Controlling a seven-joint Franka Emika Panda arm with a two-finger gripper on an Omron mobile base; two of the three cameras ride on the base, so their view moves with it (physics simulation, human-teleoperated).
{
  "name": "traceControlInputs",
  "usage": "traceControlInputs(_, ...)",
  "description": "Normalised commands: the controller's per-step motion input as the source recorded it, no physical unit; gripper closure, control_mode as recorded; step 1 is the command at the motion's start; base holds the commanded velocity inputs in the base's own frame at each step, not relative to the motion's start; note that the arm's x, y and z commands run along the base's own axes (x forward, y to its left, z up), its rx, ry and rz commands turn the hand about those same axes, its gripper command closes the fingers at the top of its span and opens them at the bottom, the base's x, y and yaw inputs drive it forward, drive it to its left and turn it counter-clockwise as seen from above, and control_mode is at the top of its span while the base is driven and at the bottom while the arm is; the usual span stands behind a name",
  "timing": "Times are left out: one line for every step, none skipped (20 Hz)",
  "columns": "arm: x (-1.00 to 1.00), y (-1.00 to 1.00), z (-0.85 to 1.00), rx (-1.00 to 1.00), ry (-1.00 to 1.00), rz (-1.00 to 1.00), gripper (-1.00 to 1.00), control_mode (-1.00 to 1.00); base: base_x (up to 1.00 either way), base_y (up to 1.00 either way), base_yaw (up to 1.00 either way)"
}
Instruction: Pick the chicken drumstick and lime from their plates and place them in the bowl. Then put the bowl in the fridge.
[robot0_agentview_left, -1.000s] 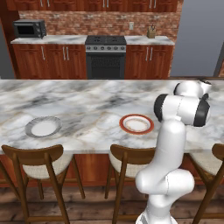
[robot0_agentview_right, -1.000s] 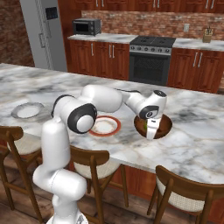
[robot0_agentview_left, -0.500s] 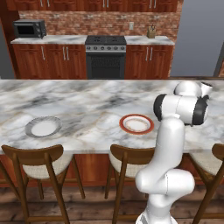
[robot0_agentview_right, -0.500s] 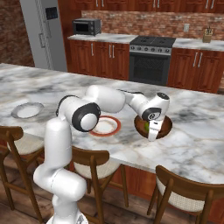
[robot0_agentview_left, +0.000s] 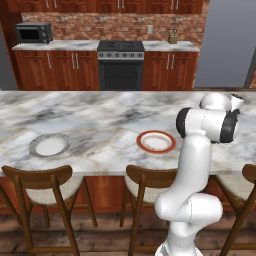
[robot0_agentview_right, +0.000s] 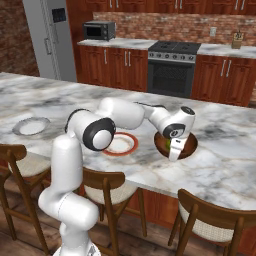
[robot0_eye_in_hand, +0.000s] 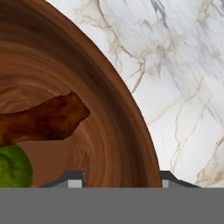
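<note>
The dark reddish-brown bowl (robot0_agentview_right: 189, 148) stands on the marble counter, right of the orange-red rimmed plate (robot0_agentview_right: 131, 145). Inside it lie the golden-brown chicken drumstick (robot0_eye_in_hand: 43, 120) and the green lime (robot0_eye_in_hand: 13, 168), touching each other. My gripper (robot0_agentview_right: 173, 152) points down at the bowl's near rim. In the hand view my gripper (robot0_eye_in_hand: 121, 177) straddles the bowl's wall (robot0_eye_in_hand: 109, 109), one finger inside and one outside, still spread wide. The grey-rimmed plate (robot0_agentview_right: 31, 126) lies bare at the counter's left. The grey fridge (robot0_agentview_right: 50, 40) stands at the back left.
Wooden stools (robot0_agentview_right: 107, 182) line the counter's near edge. A black oven (robot0_agentview_right: 172, 70) and a microwave (robot0_agentview_right: 98, 30) sit along the back wall among red-brown cabinets. Both plates (robot0_agentview_left: 156, 141) (robot0_agentview_left: 49, 145) have nothing on them.
The hand has sunk slightly onto the bowl's rim. Its fingers are still wide open around the wall. The bowl has not moved.
</note>
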Motion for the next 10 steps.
traceControlInputs(-0.02,0.04,0.07,0.01,0.0,0.0,1.0,-1.0,0.0,0.0,0.0)
traceControlInputs(-0.1,0.07,0.16,0.03,0.0,0.0,1.0,-1.0,0.0,0.0,0.0)
traceControlInputs(-0.2,0.08,0.28,0.09,0.0,0.0,1.0,-1.0,0.0,0.0,0.0)
traceControlInputs(-0.29,0.07,0.42,0.18,0.0,0.0,1.0,-1.0,0.0,0.0,0.0)
traceControlInputs(-0.38,0.03,0.49,0.23,-0.04,0.0,1.0,-1.0,0.0,0.0,0.0)
traceControlInputs(-0.38,0.06,0.46,0.19,0.0,0.02,1.0,-1.0,0.0,0.0,0.0)
traceControlInputs(-0.42,0.08,0.43,0.15,0.0,0.03,1.0,-1.0,0.0,0.0,0.0)
traceControlInputs(-0.44,0.09,0.44,0.12,0.0,0.03,1.0,-1.0,0.0,0.0,0.0)
traceControlInputs(-0.41,0.11,0.43,0.09,0.0,0.03,1.0,-1.0,0.0,0.0,0.0)
traceControlInputs(-0.38,0.15,0.42,0.03,0.0,0.06,1.0,-1.0,0.0,0.0,0.0)
